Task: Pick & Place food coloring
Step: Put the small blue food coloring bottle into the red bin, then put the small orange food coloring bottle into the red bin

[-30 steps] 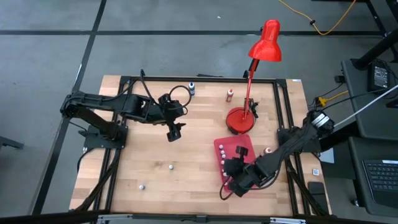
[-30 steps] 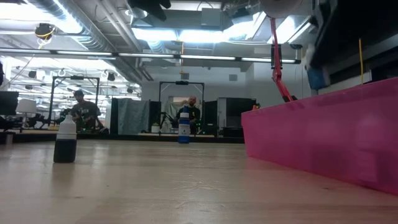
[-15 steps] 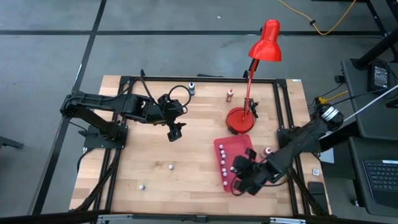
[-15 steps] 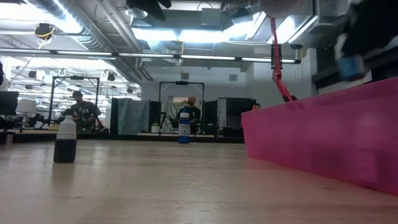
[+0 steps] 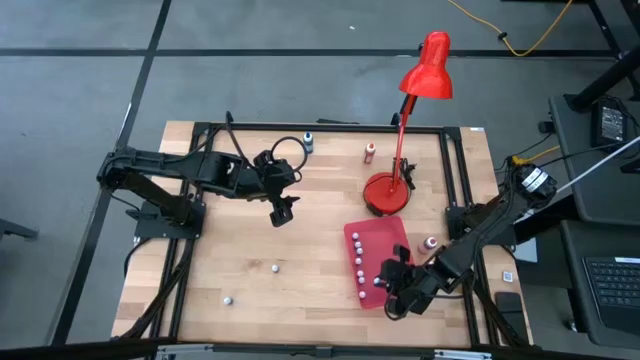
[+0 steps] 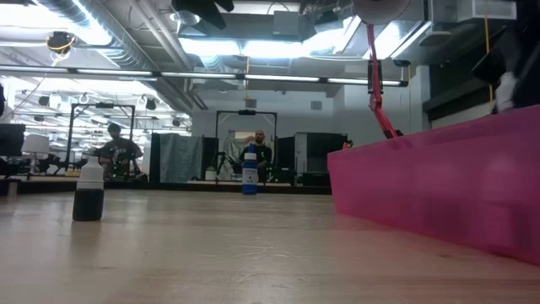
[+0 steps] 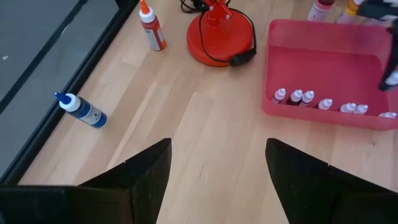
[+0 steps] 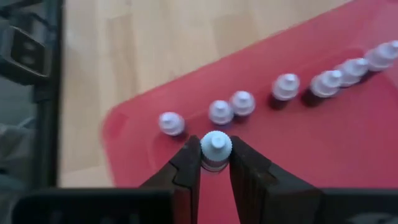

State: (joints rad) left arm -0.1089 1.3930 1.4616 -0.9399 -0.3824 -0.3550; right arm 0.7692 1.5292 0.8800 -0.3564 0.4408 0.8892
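Clearly, the right end effector (image 8: 214, 163) was clamped on a white-capped food coloring bottle (image 8: 216, 149), hanging over the near corner of the red tray (image 5: 391, 236). Beside it, capped bottles (image 8: 287, 86) stood in a row along the tray's edge. The left end effector (image 5: 281, 211) hovered with its fingers spread and nothing between them over the counter (image 5: 240, 245), well apart. The left wrist view showed a blue bottle (image 7: 83, 110) standing and an orange bottle (image 7: 151, 26) upright near the lamp base (image 7: 221, 37).
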